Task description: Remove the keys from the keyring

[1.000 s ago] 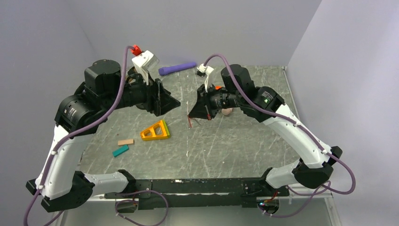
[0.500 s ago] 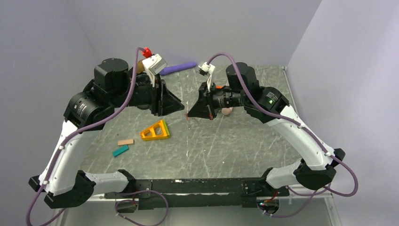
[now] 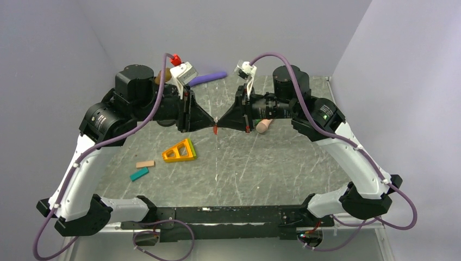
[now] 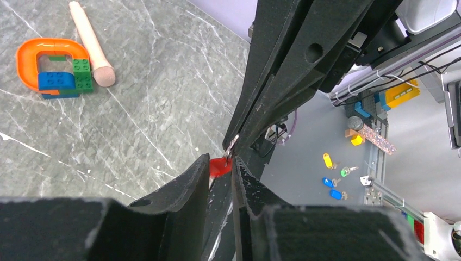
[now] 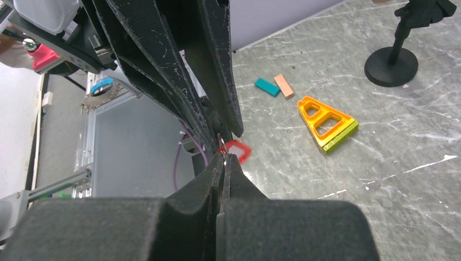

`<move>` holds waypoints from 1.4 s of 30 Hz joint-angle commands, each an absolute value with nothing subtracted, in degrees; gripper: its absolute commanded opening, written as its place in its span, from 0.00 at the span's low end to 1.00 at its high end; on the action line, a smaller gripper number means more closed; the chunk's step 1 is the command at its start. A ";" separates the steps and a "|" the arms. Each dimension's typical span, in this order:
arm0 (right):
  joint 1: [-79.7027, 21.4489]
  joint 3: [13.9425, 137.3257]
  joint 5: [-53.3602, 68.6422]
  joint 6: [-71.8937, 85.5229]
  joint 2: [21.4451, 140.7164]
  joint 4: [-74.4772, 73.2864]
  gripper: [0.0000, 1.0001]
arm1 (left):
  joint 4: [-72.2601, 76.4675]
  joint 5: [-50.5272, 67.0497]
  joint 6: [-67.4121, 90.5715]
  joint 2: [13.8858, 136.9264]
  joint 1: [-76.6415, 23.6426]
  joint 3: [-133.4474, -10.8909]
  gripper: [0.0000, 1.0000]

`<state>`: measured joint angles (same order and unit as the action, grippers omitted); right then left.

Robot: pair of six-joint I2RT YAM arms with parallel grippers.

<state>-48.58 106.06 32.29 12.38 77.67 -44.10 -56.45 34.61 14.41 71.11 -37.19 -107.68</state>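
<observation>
Nothing had been pulled off yet: the keyring (image 5: 219,141) was pinched tight by the right end effector (image 5: 222,159). The red key (image 5: 235,149) was bracketed by the barely parted left end effector (image 4: 220,163), and an actual grip couldn't be confirmed.

We see both arms arched high over the table (image 3: 261,163), wrists level, tips meeting above its middle; the left gripper (image 3: 212,124) is closing around the keys (image 4: 219,166), jaws a slit apart; the right gripper (image 3: 220,122) clamps tight on the keyring (image 5: 220,142).
</observation>
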 commanded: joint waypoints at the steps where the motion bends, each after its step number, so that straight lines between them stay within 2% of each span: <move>1: -48.94 107.23 32.93 12.12 77.24 -41.51 0.00 | -54.47 35.98 13.96 70.33 -36.99 -109.38 0.26; 12: -50.13 108.89 32.30 11.48 78.74 -43.50 0.00 | -50.48 38.82 14.08 68.16 -36.91 -105.12 0.22; 18: -50.67 109.99 31.79 11.41 79.16 -43.62 0.00 | -49.31 40.59 13.93 67.21 -36.92 -103.19 0.10; 20: -50.74 110.04 31.84 11.64 79.22 -43.50 0.00 | -49.04 40.86 14.15 67.14 -36.93 -102.93 0.00; 28: -51.09 109.49 30.51 12.77 78.44 -41.72 0.00 | -46.25 40.14 15.92 65.72 -36.96 -101.39 0.00; 36: -51.15 109.16 26.16 15.91 76.96 -34.57 0.00 | -32.41 37.17 24.07 61.08 -36.92 -93.60 0.00; 42: -51.09 111.83 26.06 17.62 77.66 -31.47 0.00 | -31.39 33.73 23.57 60.22 -36.98 -94.04 0.00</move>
